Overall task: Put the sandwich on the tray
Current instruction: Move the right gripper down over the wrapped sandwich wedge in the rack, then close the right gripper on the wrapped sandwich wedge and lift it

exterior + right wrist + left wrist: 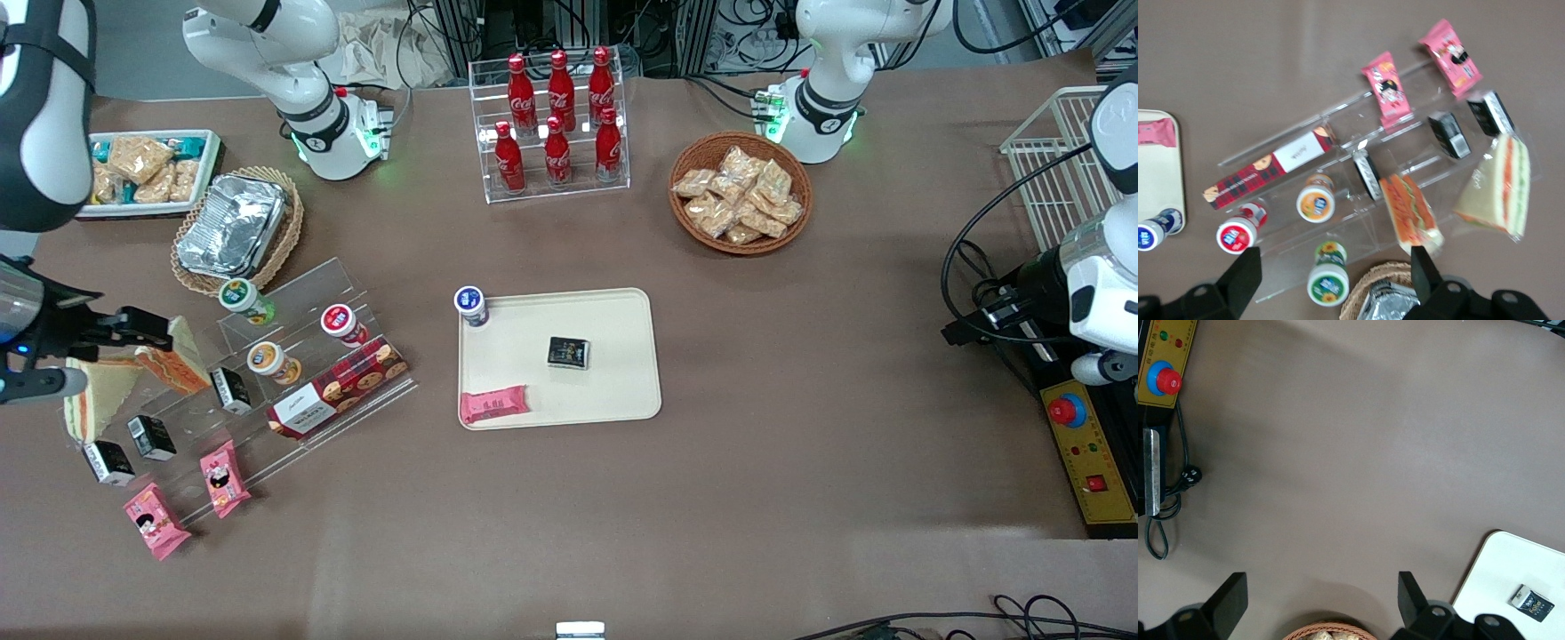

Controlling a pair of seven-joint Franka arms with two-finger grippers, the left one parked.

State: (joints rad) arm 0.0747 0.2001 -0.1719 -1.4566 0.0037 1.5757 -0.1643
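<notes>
On the brown table (800, 427), the sandwich (96, 396) sits lower left (on the clear rack (293, 373)); the gripper (133, 327) hangs above it, open and empty, tray (622, 391) mid-frame.

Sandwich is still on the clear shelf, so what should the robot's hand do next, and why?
Probably lower the open gripper over the pale sandwich and close. It hangs above the shelf, nearer the orange-brown wedge, and the tray holds no sandwich yet.
</notes>
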